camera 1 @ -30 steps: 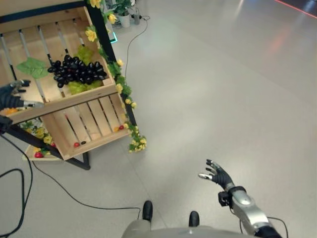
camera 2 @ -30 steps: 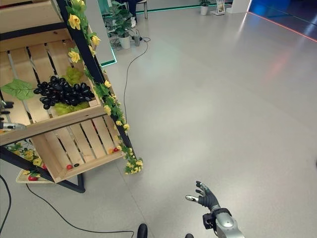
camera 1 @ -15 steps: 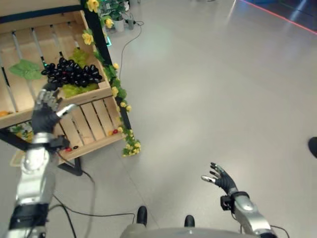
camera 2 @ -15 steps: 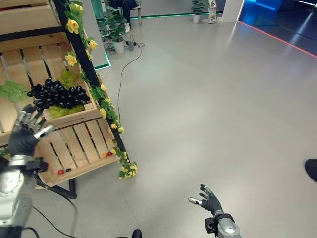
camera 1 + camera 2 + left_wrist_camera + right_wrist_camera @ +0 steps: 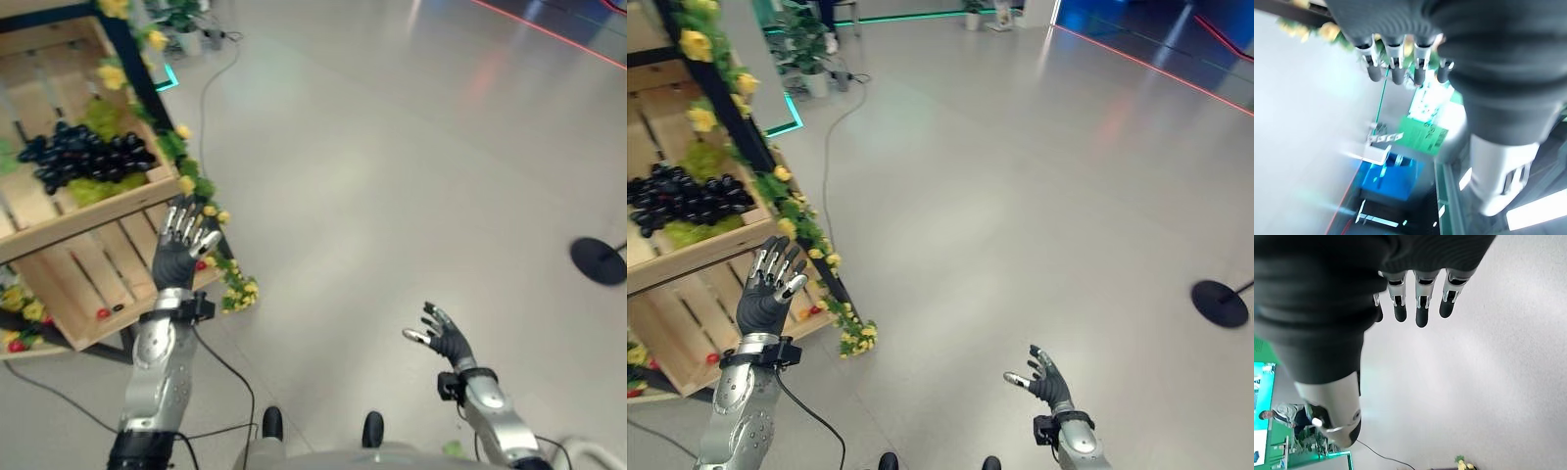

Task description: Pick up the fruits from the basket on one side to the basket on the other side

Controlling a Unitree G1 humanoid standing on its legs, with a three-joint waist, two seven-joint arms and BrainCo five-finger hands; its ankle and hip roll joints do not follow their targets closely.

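A bunch of dark purple grapes (image 5: 83,157) lies on green grapes in the upper wooden crate (image 5: 88,211) of a slanted stand at the left. A lower crate (image 5: 73,294) holds small red fruits (image 5: 103,313). My left hand (image 5: 181,257) is raised in front of the crates' right end, fingers straight and spread, holding nothing. My right hand (image 5: 446,341) hovers low at the right over bare floor, open and empty too. In the wrist views the fingers (image 5: 1396,73) of the left and the fingers (image 5: 1420,313) of the right hand are straight.
Yellow flowers and leaves (image 5: 206,206) trail down the stand's black frame. A black round base (image 5: 600,260) stands on the floor at the right. Potted plants (image 5: 808,44) sit at the far back. A person (image 5: 1283,415) sits far off.
The camera has turned right, so the stand has slid left. My left hand has come away from the crates to the right and sunk a little with spread fingers. The right hand has barely moved.
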